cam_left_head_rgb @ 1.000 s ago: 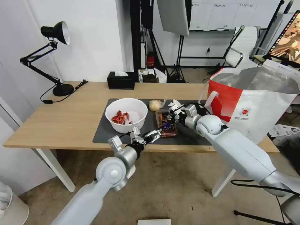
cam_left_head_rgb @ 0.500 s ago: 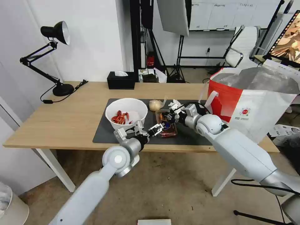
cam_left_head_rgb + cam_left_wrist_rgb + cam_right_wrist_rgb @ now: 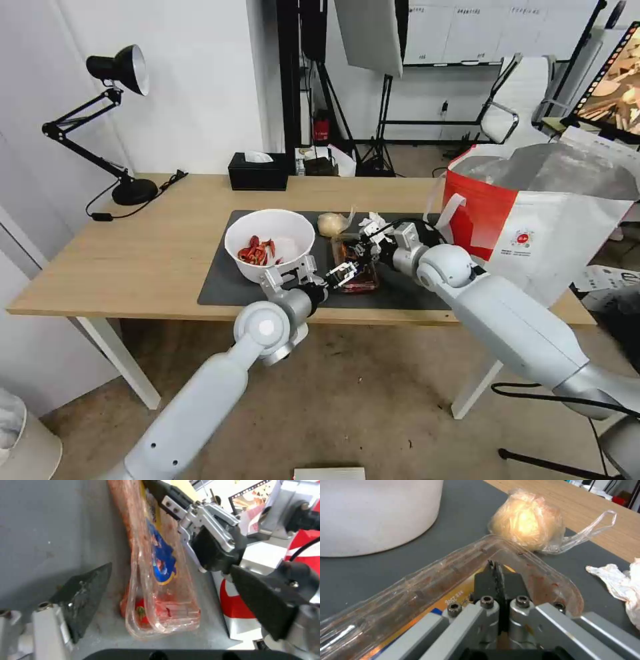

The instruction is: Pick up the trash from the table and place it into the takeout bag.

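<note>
Your right hand (image 3: 365,248) is pinched shut on the far rim of the clear hinged container (image 3: 355,265) lying on the tabletop's dark mat (image 3: 220,283), your left hand (image 3: 341,275) spread wide at its near end, so next close left and lift toward the takeout bag (image 3: 540,220).

The left gripper (image 3: 344,273) has moved farther and rightward over the table edge, its open fingers now reaching the clear hinged container's (image 3: 353,265) near end
</note>
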Controlling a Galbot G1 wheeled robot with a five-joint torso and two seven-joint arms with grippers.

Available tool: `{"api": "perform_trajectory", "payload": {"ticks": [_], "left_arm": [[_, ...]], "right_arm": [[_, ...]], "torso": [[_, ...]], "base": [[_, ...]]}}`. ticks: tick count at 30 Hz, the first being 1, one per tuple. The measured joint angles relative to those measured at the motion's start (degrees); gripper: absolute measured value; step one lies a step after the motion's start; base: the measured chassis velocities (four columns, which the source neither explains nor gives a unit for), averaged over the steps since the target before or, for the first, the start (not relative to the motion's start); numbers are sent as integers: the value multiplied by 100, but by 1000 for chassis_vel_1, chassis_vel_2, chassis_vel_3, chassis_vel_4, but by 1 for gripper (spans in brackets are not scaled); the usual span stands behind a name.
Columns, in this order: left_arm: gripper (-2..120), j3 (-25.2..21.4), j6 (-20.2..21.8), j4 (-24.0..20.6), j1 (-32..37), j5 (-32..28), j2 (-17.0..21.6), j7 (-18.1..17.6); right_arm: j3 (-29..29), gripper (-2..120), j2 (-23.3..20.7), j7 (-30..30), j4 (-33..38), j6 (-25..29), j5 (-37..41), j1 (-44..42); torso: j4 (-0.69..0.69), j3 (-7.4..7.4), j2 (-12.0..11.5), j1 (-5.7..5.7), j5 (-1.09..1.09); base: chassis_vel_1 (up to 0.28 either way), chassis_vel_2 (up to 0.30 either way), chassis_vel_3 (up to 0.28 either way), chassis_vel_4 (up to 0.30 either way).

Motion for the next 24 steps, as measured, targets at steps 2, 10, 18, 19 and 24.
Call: {"api": "perform_trajectory", "payload": {"ticks": [2, 10, 18, 19, 24], "left_arm": [[83, 0, 8, 9, -4, -34, 6, -22], [53, 7, 9, 43, -13, -65, 20, -48], [24, 7, 2, 71, 0, -31, 48, -58], [24, 7, 2, 71, 0, -31, 48, -58], [4, 12, -8, 95, 0, -14, 49, -57]], "right_arm": [[5, 0, -4, 0, 9, 0, 0, -3], [11, 0, -40, -2, 28, -3, 10, -6], [32, 0, -87, 48, 28, -115, 164, -23], [32, 0, -87, 48, 28, -115, 164, -23], [70, 0, -109, 54, 36, -117, 173, -77]], "torso": [[0, 0, 0, 0, 0], [0, 0, 0, 0, 0], [0, 0, 0, 0, 0], [0, 0, 0, 0, 0], [0, 0, 1, 0, 0]], "base": [[0, 0, 0, 0], [0, 0, 0, 0], [0, 0, 0, 0], [0, 0, 0, 0], [0, 0, 0, 0]]}}
